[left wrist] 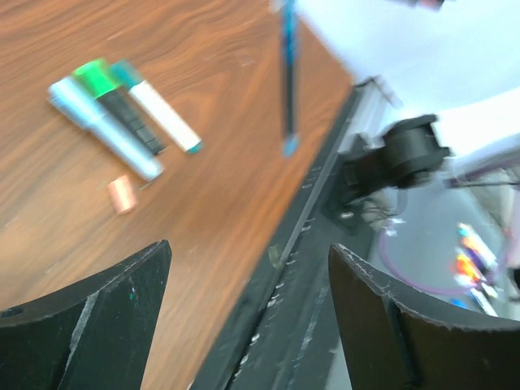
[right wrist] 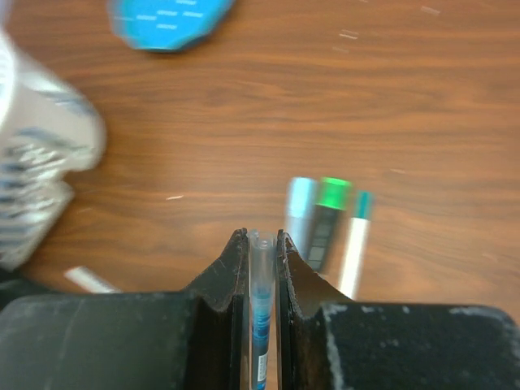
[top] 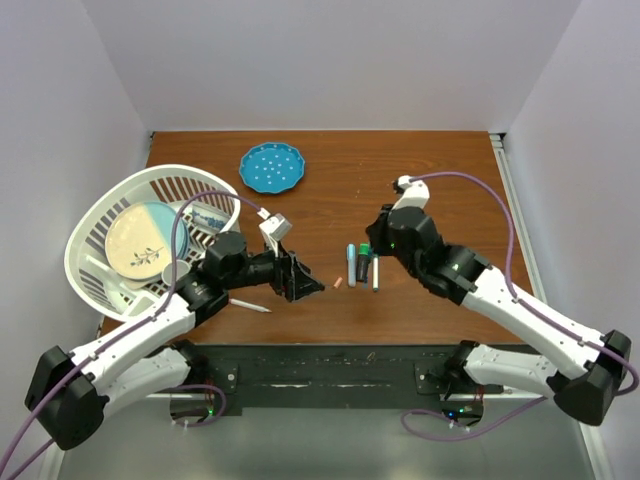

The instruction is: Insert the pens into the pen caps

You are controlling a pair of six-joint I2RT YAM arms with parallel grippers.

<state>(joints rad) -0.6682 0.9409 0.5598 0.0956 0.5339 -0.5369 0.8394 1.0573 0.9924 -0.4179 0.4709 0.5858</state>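
Pen [right wrist: 262, 325] between the right jaws, its lower barrel cut off.

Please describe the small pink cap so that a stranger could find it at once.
On the brown wooden table, three capped pens lie side by side near the middle. Just left of that row in the top view lies the pink cap, alone. It is the only pink thing there, far shorter than the pens.

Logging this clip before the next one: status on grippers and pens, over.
Left gripper open, empty. Right gripper shut on blue pen. Pink cap loose beside three capped pens, nothing covering it.
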